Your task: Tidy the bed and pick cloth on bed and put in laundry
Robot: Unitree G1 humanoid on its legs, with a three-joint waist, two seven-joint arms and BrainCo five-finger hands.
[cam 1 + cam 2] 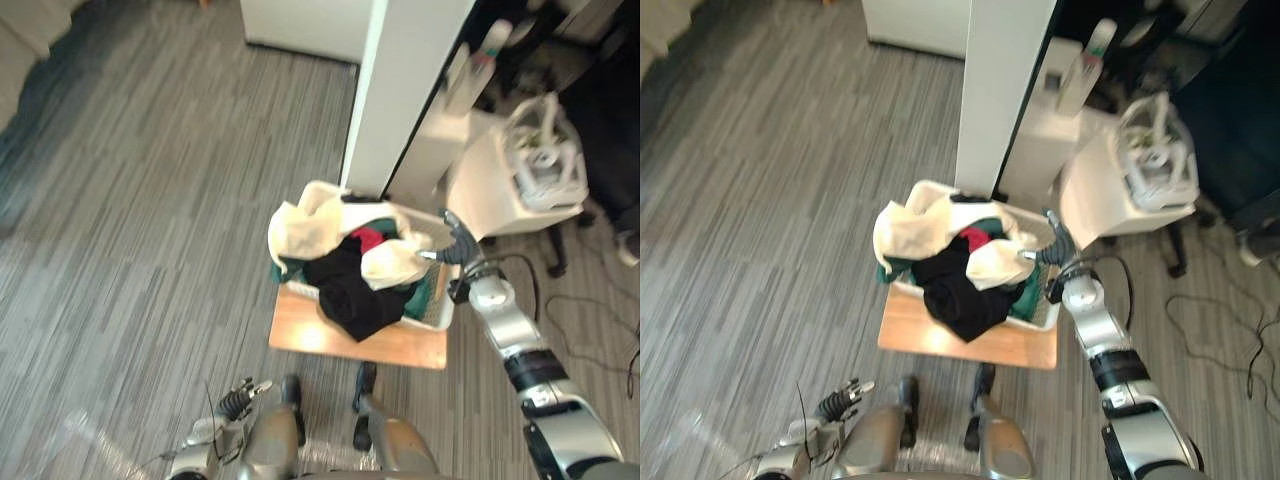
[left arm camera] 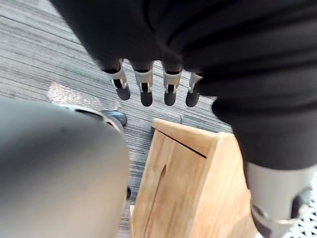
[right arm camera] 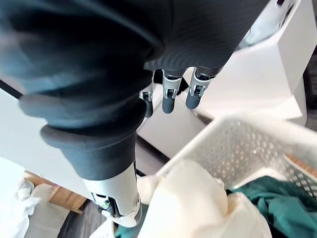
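R hand (image 1: 456, 243) fingers straight, at right rim of basket (image 1: 438, 312), by cream cloth (image 1: 392, 264) | L hand (image 1: 238, 401) fingers loose, empty, low beside wooden tabletop (image 1: 312, 336) | basket on tabletop

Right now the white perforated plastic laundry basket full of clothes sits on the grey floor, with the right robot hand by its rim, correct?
No. The white perforated plastic laundry basket sits on a light wooden stool, not on the floor, as the left eye view shows. The right robot hand is by its rim.
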